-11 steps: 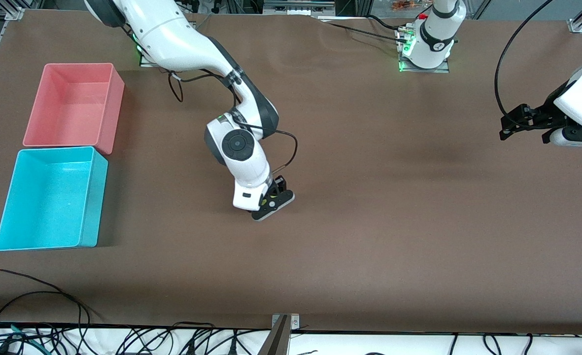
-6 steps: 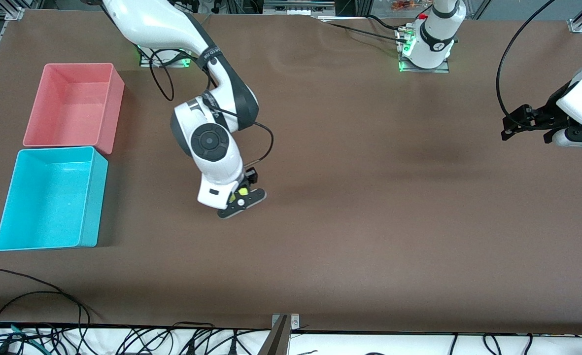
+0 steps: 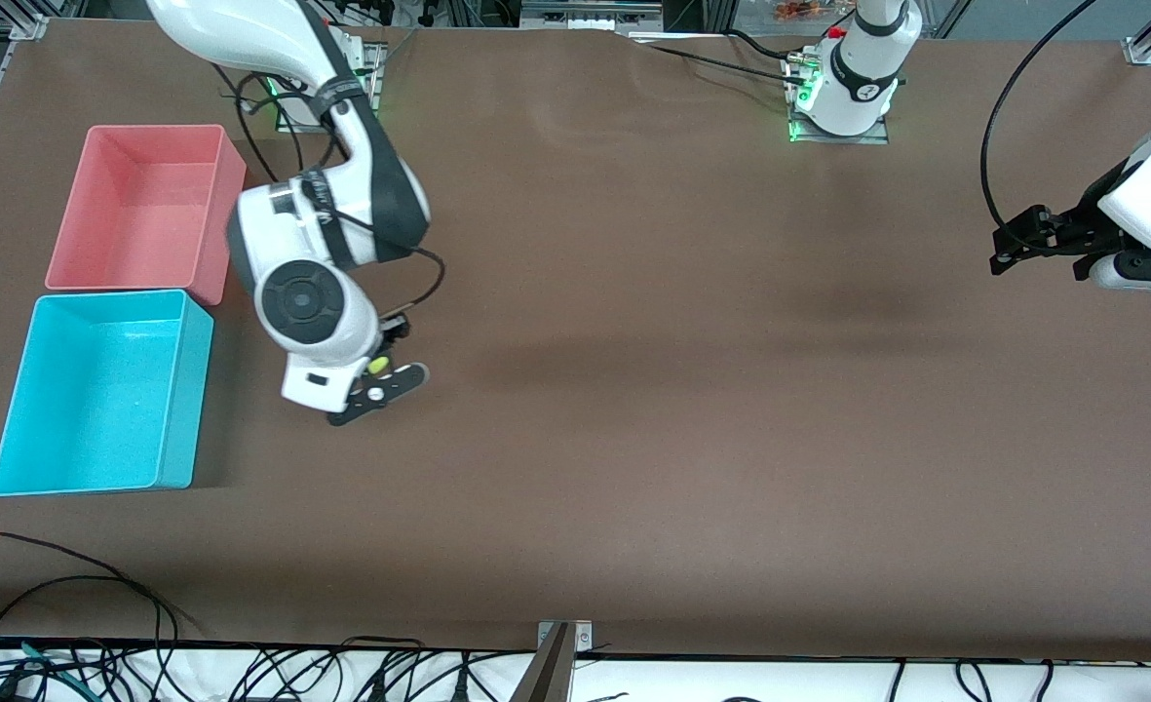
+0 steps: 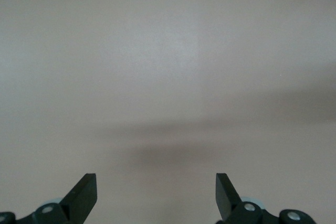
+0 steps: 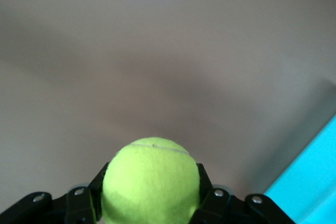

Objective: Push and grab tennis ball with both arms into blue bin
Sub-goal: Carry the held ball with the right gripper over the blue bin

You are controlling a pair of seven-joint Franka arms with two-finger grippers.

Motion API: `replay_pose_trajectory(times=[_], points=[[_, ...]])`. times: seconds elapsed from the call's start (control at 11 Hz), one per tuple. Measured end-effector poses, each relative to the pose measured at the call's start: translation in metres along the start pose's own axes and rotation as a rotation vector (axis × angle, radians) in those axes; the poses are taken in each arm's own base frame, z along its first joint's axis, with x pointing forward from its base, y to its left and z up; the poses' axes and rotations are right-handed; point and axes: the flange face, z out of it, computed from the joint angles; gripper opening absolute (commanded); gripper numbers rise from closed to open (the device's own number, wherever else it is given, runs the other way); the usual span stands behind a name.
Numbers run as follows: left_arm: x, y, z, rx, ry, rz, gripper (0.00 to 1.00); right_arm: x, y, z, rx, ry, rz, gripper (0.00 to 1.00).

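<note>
My right gripper is shut on the yellow-green tennis ball and carries it above the brown table, close to the blue bin. In the right wrist view the ball fills the space between the black fingers, and a corner of the blue bin shows at the edge. My left gripper is open and empty, held above the table at the left arm's end, where it waits. The left wrist view shows its two fingertips wide apart over bare table.
A pink bin stands beside the blue bin, farther from the front camera. Cables lie along the table's front edge. The brown table stretches wide between the two arms.
My right arm has carried the tennis ball across the table toward the blue bin. The left arm has hardly moved.
</note>
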Motion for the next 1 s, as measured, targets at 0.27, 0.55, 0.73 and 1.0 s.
replay_pose_trajectory(times=[0.27,0.55,0.73,1.0], points=[[-0.003,-0.003,-0.003,-0.001,-0.019,-0.006,1.0,-0.045,0.084,0.023,-0.048,0.005,-0.049,0.26],[-0.005,-0.01,-0.008,-0.001,-0.026,-0.018,1.0,-0.099,0.171,0.056,-0.109,0.048,-0.149,0.26],[-0.005,-0.009,-0.008,-0.002,-0.028,-0.017,1.0,-0.141,0.228,0.086,-0.136,0.082,-0.209,0.26],[-0.01,-0.019,-0.007,-0.004,-0.063,-0.037,1.0,-0.211,0.305,0.14,-0.116,0.066,-0.199,0.26]])
